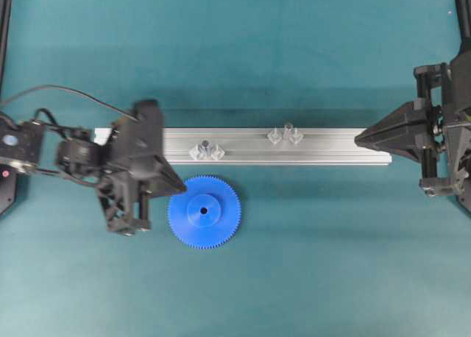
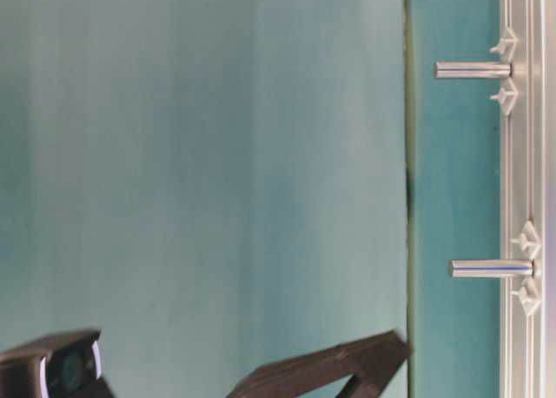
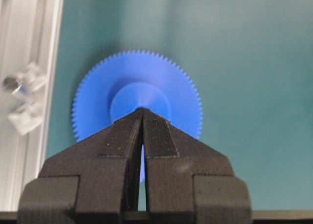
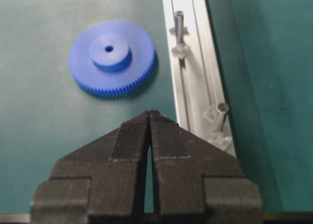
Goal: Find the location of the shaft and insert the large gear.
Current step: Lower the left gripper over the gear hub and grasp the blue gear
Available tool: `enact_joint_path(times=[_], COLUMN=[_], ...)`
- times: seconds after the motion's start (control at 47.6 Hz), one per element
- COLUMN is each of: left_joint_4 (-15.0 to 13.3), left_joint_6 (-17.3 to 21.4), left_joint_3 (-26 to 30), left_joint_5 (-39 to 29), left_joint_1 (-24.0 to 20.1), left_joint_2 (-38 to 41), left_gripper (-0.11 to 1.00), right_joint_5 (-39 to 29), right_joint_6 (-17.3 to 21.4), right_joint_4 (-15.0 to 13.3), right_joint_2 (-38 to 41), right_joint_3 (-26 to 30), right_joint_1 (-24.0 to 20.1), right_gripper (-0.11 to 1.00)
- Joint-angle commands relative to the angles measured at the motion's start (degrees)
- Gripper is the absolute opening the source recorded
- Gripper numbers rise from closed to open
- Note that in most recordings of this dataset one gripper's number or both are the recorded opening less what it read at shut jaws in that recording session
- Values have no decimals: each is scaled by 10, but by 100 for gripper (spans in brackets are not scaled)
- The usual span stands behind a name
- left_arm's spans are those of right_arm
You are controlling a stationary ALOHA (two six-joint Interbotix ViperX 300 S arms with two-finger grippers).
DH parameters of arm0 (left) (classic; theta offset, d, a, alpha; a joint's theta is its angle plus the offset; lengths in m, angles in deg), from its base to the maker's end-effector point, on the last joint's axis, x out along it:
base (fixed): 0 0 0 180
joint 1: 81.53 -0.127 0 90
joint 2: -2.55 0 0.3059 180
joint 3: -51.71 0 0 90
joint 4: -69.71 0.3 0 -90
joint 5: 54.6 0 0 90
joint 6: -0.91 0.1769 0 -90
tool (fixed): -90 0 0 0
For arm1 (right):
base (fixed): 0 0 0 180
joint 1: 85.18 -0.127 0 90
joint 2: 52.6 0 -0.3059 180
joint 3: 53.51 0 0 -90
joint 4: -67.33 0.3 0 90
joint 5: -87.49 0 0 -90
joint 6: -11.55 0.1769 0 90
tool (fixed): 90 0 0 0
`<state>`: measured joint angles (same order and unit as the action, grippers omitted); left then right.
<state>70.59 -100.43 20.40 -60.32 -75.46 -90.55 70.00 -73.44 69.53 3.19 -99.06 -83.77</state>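
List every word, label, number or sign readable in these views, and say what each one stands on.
None can be read.
The large gear, the aluminium rail and both shafts carry no print.
The left tool and right tool show plain black plastic, unmarked.
A white patch at the rail's left end is too small to tell whether it bears text.

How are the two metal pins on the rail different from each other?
The left pin stands close to the blue gear; the right pin stands farther from it. The left pin sits toward the near edge of the rail, the right pin toward the far edge. Both are upright, bare, between clear mounts.
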Motion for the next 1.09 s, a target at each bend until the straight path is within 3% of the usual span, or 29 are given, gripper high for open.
enact_joint_path(times=[0.0, 0.084, 0.252, 0.357, 0.651, 1.071], left_joint_4=[3, 3, 2, 3, 3, 3], left_joint_6=[5, 6, 7, 8, 57, 58], left_joint_3=[21, 25, 36, 47, 86, 141], left_joint_5=[2, 1, -3, -22, -69, -130], left_joint_1=[6, 9, 11, 9, 11, 11], left_joint_2=[14, 31, 55, 76, 138, 194], left_gripper=[6, 24, 74, 93, 93, 93], right_joint_5=[-1, -2, -2, -2, -9, -35], right_joint_6=[10, 18, 22, 22, 22, 23], right_joint_4=[0, 0, 0, 0, 0, 0], right_joint_2=[2, 4, 4, 4, 4, -4], right_joint_3=[17, 17, 17, 16, 15, 11], right_joint_1=[1, 1, -2, -2, -2, -2], right_gripper=[5, 5, 5, 5, 5, 5])
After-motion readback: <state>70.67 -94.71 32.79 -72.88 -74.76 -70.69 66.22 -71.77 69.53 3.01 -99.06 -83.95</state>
